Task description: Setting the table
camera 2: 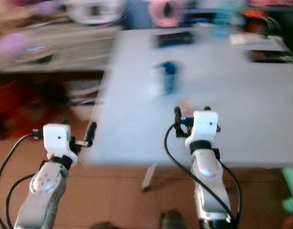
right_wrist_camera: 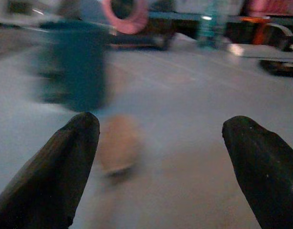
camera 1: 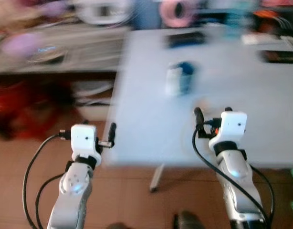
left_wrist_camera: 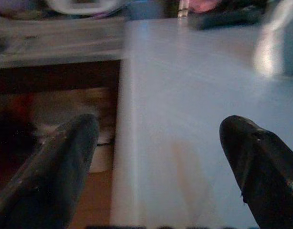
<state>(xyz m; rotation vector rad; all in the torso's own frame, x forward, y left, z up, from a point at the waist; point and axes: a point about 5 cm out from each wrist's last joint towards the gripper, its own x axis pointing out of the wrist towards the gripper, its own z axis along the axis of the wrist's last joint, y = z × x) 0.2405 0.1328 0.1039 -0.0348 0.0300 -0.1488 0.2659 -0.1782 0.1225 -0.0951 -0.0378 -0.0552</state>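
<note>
All views are blurred. A pale blue table [camera 1: 151,129] stretches ahead of me. Near its middle stands a blue and white container [camera 1: 180,78], which the right wrist view shows as a dark blue shape [right_wrist_camera: 77,67]. A small tan object [right_wrist_camera: 119,143] lies on the tabletop just ahead of my right gripper [camera 1: 213,112]. That gripper hovers over the table's near edge, open and empty. My left gripper [camera 1: 99,127] is at the table's front left corner, also open with nothing in it; one finger [left_wrist_camera: 254,152] is over the tabletop and the other [left_wrist_camera: 65,152] is beyond the edge.
A grey bench [camera 1: 65,52] with blurred clutter runs along the left. A pink ring [camera 1: 177,12] and dark flat objects [camera 1: 184,38] [camera 1: 280,56] lie at the table's far side. Red stuff [camera 1: 22,105] sits on the floor at left. A table leg [camera 1: 157,176] stands on the brown floor.
</note>
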